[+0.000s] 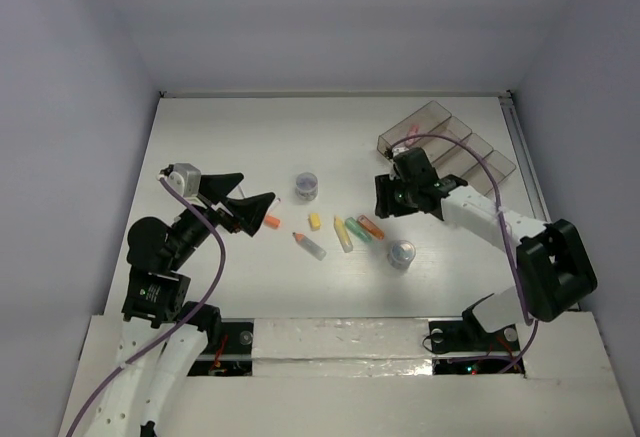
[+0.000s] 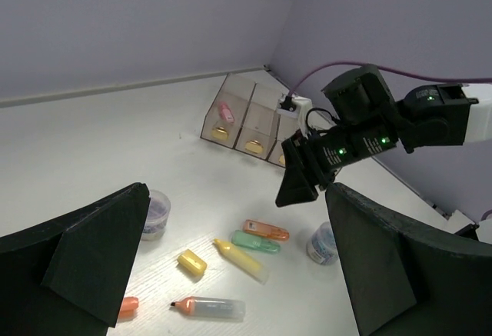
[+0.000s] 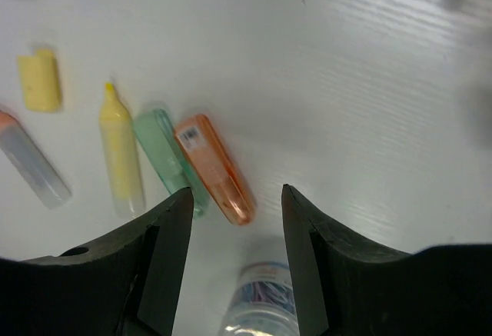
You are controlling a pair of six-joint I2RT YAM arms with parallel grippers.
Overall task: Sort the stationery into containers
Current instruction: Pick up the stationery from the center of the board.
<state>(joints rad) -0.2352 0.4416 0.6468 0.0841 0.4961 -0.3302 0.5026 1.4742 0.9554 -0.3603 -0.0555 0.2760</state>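
The bins [image 1: 445,142] stand at the far right. In the left wrist view [image 2: 246,124] they hold a pink item [image 2: 226,112] and yellow bits [image 2: 254,146]. On the table lie an orange marker [image 1: 370,226] [image 3: 215,169], a green marker [image 1: 357,229] [image 3: 171,159], a yellow marker [image 1: 342,234] [image 3: 121,159], a yellow cap [image 1: 314,221], a clear marker with an orange tip [image 1: 308,245], an orange cap [image 1: 271,221] and two tins [image 1: 306,187] [image 1: 402,255]. My right gripper [image 1: 388,207] [image 3: 237,201] is open and empty, just above the orange marker's end. My left gripper [image 1: 255,189] [image 2: 238,190] is open and empty, raised left of the items.
The table's right edge runs just beyond the bins. White walls close the far side and both sides. The nearer tin [image 3: 261,301] sits to the near right of my right gripper's fingers.
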